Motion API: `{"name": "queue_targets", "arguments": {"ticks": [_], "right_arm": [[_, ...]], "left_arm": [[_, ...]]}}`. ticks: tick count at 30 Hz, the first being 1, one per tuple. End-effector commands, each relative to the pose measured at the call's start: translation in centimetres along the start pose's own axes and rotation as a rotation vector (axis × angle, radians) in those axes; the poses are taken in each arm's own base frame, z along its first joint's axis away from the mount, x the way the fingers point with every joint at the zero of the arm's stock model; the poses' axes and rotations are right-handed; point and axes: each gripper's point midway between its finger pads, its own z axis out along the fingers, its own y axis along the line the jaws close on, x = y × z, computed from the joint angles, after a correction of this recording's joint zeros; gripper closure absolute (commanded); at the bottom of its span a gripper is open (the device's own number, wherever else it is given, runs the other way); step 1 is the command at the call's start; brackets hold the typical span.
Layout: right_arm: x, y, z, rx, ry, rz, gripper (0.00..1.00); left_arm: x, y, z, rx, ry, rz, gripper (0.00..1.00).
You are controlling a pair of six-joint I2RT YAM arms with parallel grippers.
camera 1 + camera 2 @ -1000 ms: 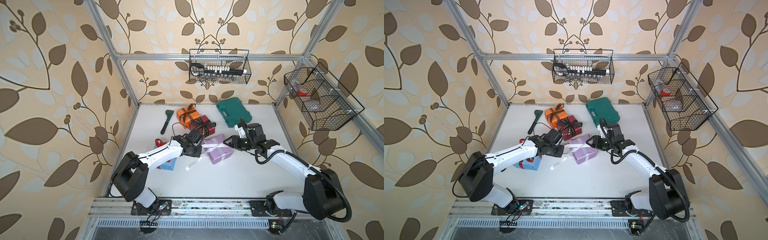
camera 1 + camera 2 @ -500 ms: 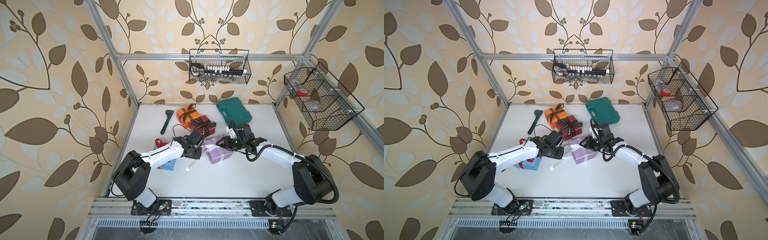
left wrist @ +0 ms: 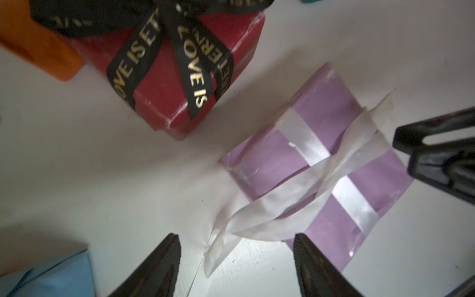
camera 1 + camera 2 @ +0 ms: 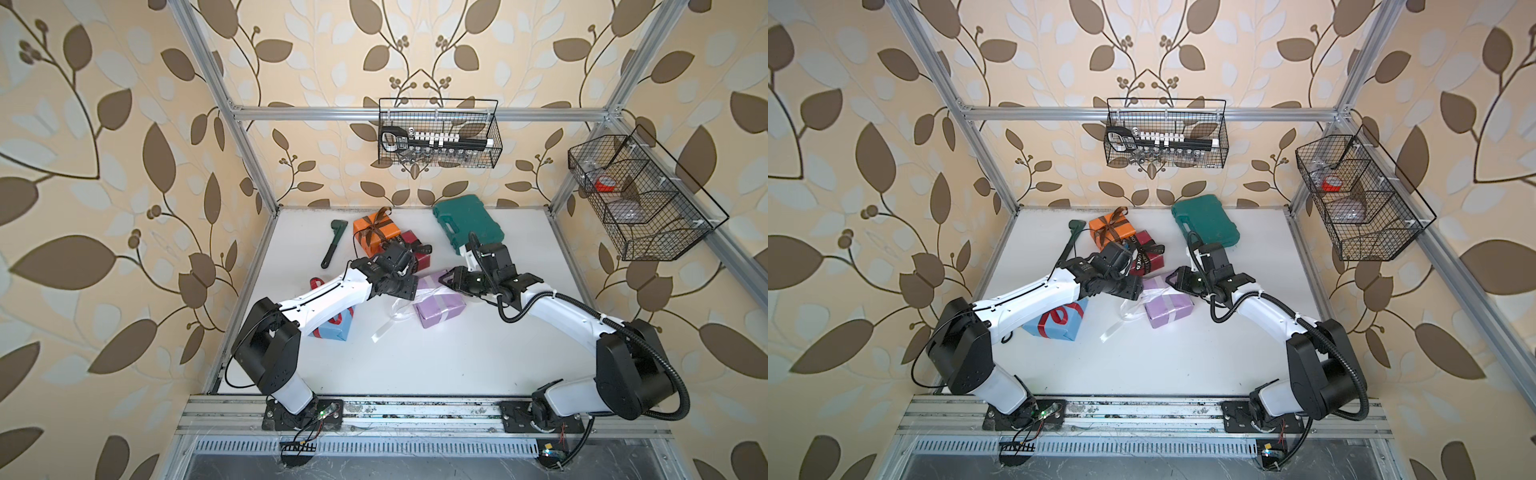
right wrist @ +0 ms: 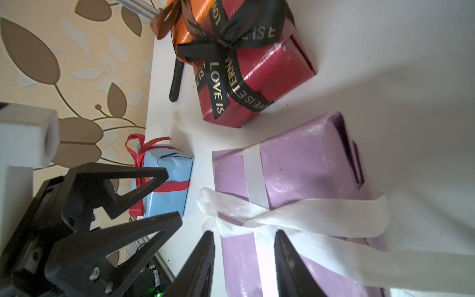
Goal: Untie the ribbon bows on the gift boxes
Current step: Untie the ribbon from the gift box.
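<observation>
A lilac gift box (image 4: 440, 307) (image 4: 1169, 309) lies mid-table, its white ribbon (image 3: 282, 198) (image 5: 308, 213) loosened, with a tail trailing onto the table (image 4: 380, 332). My left gripper (image 3: 237, 244) (image 4: 403, 286) hovers open at the box's left end, the ribbon loop hanging free between its fingers. My right gripper (image 5: 245, 239) (image 4: 446, 279) stands open over the box's right end, touching nothing. Behind them are the dark red box (image 4: 1148, 253) with a tied black lettered bow (image 3: 195, 77) and the orange box (image 4: 374, 232) with a brown bow. The light blue box (image 4: 1054, 324) with a red ribbon lies under my left arm.
A green tool case (image 4: 467, 228) lies at the back right. A black tool (image 4: 332, 245) rests near the left wall. Wire baskets hang on the back wall (image 4: 438, 137) and the right wall (image 4: 640, 199).
My left gripper has opened and let go of the white ribbon. The right gripper has moved left to the lilac box, its jaws a little narrower.
</observation>
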Motion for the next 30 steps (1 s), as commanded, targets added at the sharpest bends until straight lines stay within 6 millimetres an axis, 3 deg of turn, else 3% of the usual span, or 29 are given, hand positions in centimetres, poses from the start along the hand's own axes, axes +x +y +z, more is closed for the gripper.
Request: {"name": "queue_targets", "arguments": {"ticks": [1, 6, 12, 15, 18, 24, 26, 30], "right_arm": [[-0.3, -0.7, -1.2, 0.017, -0.022, -0.004, 0.61], [-0.3, -1.4, -2.0, 0.024, -0.036, 0.000, 0.61], [-0.3, -2.1, -2.1, 0.024, -0.033, 0.015, 0.61], [-0.3, -2.0, -2.1, 0.018, -0.033, 0.016, 0.61], [-0.3, -2.2, -2.2, 0.023, -0.037, 0.017, 0.62], [-0.3, -2.4, -2.2, 0.027, -0.038, 0.021, 0.62], [-0.3, -2.4, -2.1, 0.025, -0.037, 0.021, 0.62], [-0.5, -2.3, -2.1, 0.021, -0.038, 0.020, 0.62]], "left_arm": [[-0.8, -1.6, 1.2, 0.071, 0.024, 0.072, 0.31], [0.1, -3.2, 2.7, 0.157, 0.091, 0.096, 0.33], [0.8, -3.8, 4.0, 0.112, 0.135, 0.182, 0.42], [0.9, -3.6, 4.6, 0.094, 0.145, 0.190, 0.50], [0.9, -3.5, 4.7, 0.086, 0.145, 0.197, 0.67], [0.8, -3.5, 3.7, 0.089, 0.134, 0.194, 0.95], [0.6, -3.7, 3.0, 0.097, 0.123, 0.184, 1.00], [-0.4, -3.0, 1.3, 0.065, 0.075, 0.135, 1.00]]}}
